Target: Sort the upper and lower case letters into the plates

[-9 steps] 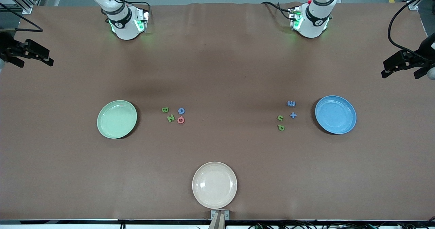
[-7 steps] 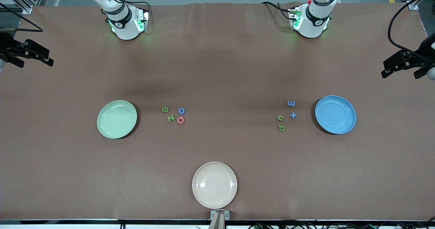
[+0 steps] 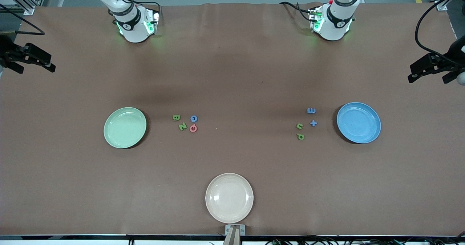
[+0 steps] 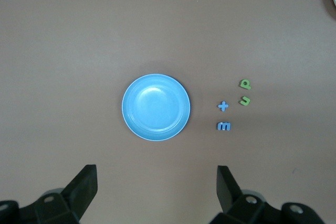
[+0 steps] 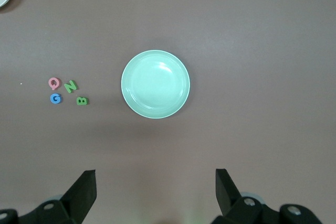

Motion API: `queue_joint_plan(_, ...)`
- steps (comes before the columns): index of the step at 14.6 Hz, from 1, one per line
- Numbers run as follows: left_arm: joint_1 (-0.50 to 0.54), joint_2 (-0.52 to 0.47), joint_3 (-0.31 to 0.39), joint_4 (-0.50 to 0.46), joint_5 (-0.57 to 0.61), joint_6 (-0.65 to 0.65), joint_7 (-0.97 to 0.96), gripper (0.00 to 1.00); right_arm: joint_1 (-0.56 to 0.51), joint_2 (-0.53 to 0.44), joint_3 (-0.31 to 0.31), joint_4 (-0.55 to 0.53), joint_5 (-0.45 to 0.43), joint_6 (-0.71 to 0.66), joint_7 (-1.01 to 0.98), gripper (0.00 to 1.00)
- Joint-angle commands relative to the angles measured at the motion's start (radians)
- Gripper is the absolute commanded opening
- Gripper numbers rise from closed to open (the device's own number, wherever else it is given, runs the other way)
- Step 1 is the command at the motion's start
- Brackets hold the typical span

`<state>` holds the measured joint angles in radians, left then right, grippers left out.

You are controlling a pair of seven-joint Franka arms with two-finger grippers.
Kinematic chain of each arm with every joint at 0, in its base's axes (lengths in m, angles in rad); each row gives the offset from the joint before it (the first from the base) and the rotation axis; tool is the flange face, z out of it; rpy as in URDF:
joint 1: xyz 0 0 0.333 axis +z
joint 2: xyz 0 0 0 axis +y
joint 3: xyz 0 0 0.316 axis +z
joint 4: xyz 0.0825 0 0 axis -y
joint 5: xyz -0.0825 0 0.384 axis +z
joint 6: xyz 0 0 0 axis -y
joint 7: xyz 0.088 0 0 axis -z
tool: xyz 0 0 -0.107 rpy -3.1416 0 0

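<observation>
The mint green plate (image 3: 125, 127) lies toward the right arm's end of the table, and the sky blue plate (image 3: 358, 122) toward the left arm's end. Both are empty. Beside the green plate lie a green B (image 3: 176, 117), a green N (image 3: 182, 126), a blue G (image 3: 194, 118) and a pink round letter (image 3: 193, 128). Beside the blue plate lie a blue m (image 3: 311, 111), a blue plus (image 3: 313, 123), a green u (image 3: 299, 126) and a green p (image 3: 300, 136). My left gripper (image 4: 156, 168) is open, high over the blue plate (image 4: 156, 107). My right gripper (image 5: 155, 172) is open, high over the green plate (image 5: 155, 84).
A cream-beige plate (image 3: 229, 197) lies empty near the table edge closest to the front camera, midway along it. Both arm bases stand at the edge farthest from that camera. In the front view the grippers show at the side edges of the picture, with cables.
The right gripper has shifted very slightly in the front view. The plates and letters have not moved.
</observation>
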<state>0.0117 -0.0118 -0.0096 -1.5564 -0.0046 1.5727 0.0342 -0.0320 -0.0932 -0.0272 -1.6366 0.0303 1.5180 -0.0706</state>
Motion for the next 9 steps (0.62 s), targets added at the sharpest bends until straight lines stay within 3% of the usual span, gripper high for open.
queue_joint_plan(1,0.002,-0.008,-0.006,-0.008,-0.014,-0.016,-0.016,1.00,-0.002,-0.029,0.003,-0.035,-0.010,0.007,-0.009,1.00)
queue_joint_plan(6,-0.041,0.042,-0.010,-0.016,-0.020,-0.051,-0.068,1.00,0.003,-0.029,0.003,-0.035,-0.015,0.008,-0.009,1.00)
queue_joint_plan(9,-0.101,0.070,-0.013,-0.080,-0.021,-0.011,-0.189,1.00,0.003,-0.029,0.004,-0.035,-0.015,0.005,-0.008,1.00)
